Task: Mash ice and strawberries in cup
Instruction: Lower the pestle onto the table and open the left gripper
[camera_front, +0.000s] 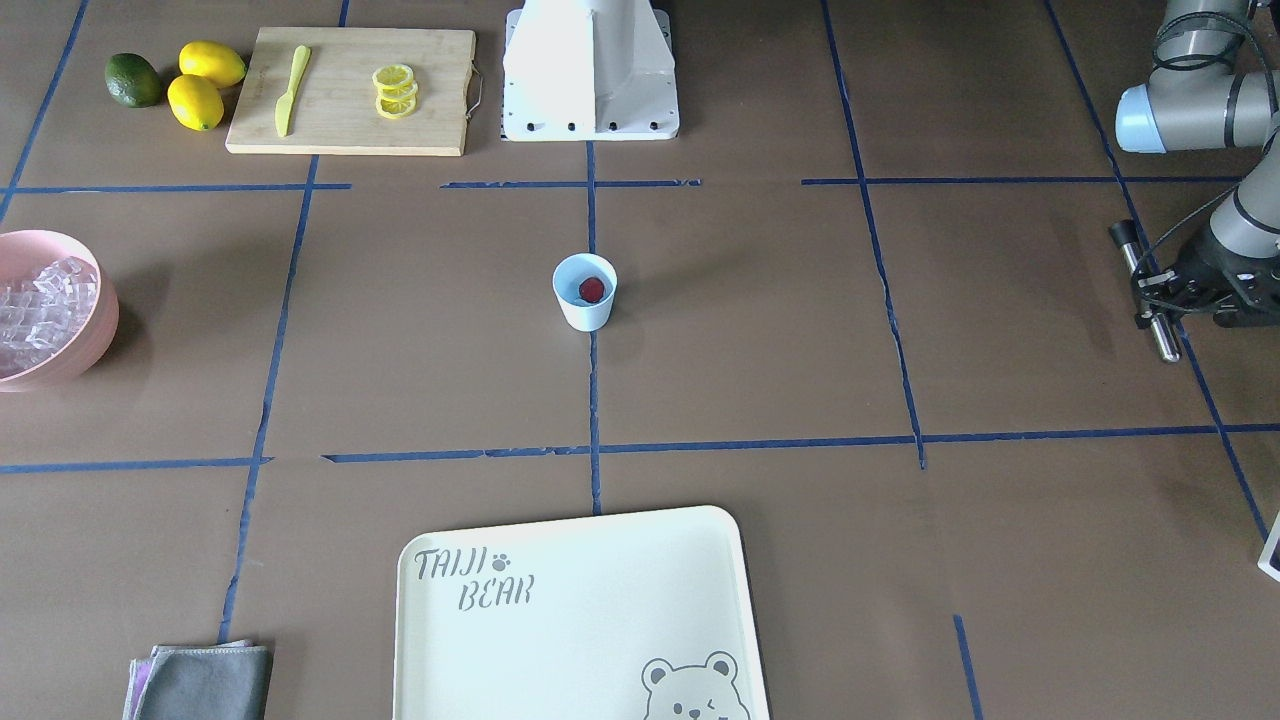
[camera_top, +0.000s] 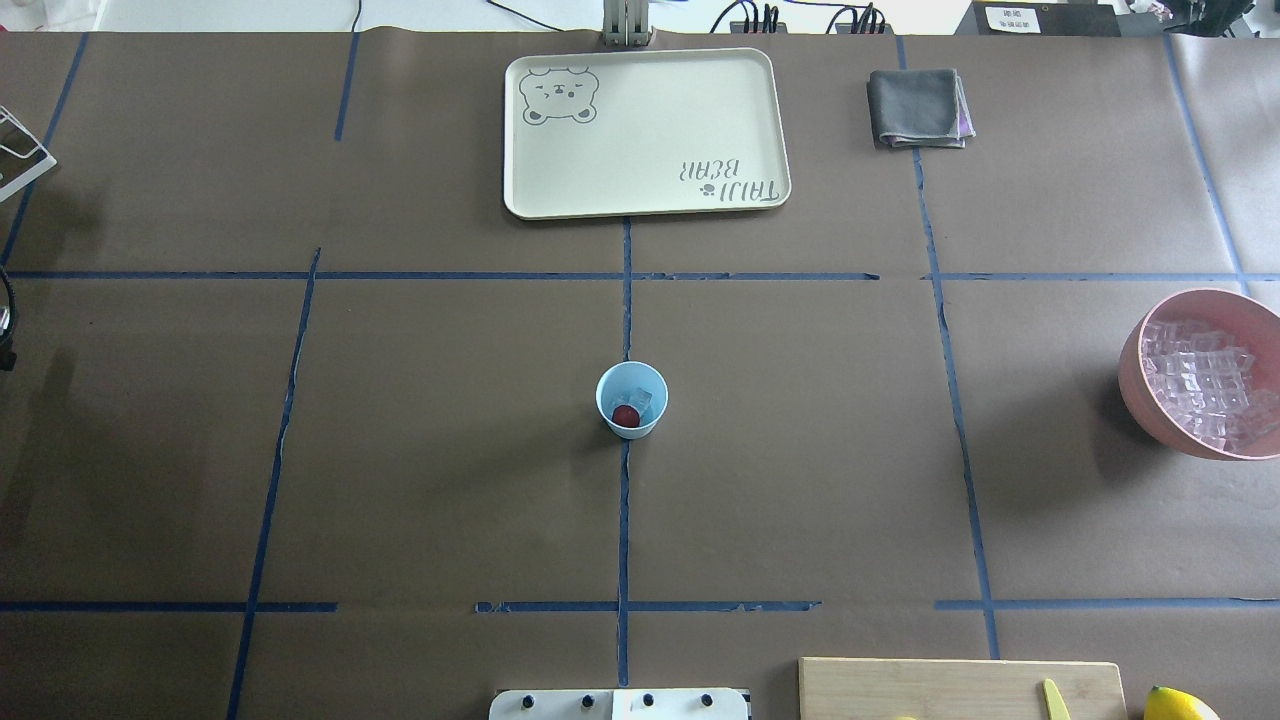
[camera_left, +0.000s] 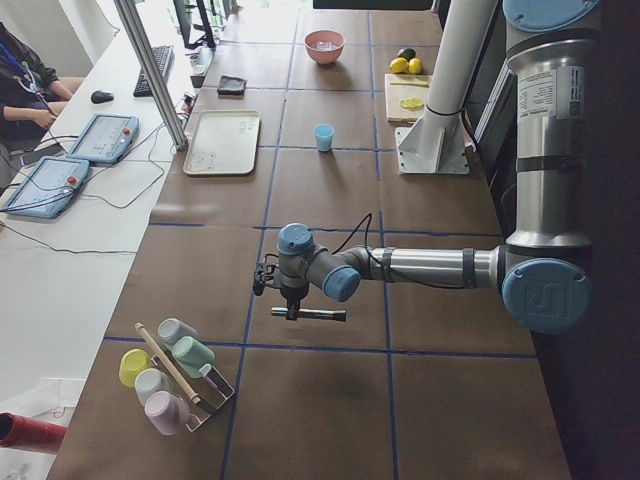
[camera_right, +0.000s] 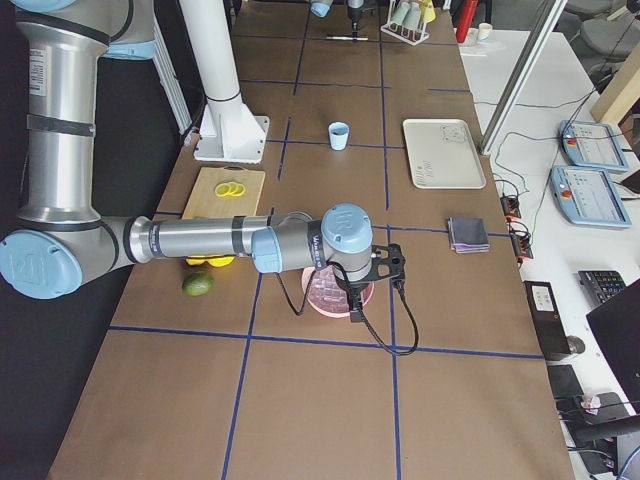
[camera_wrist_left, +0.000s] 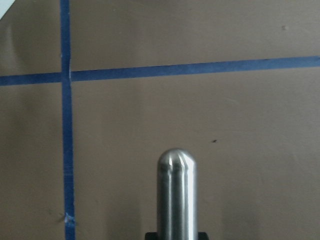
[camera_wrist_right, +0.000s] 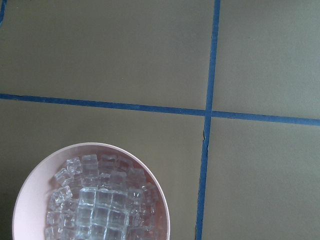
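The small pale-blue plastic cup (camera_top: 631, 399) stands mid-bench, holding the red strawberry (camera_top: 626, 416) and a clear ice cube (camera_top: 643, 400). The left jaws clamp a steel muddler rod (camera_wrist_left: 176, 195) level, likely staged for mashing. The right jaws hang over the pink ice bowl (camera_front: 100, 330); I cannot tell their state.

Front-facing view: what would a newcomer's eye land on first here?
The pale blue cup standing alone at the table's centre, a red strawberry inside it. Next, the left hand at the view's right edge, shut on a shiny metal rod, and the pink bowl filled with ice at the view's left edge.
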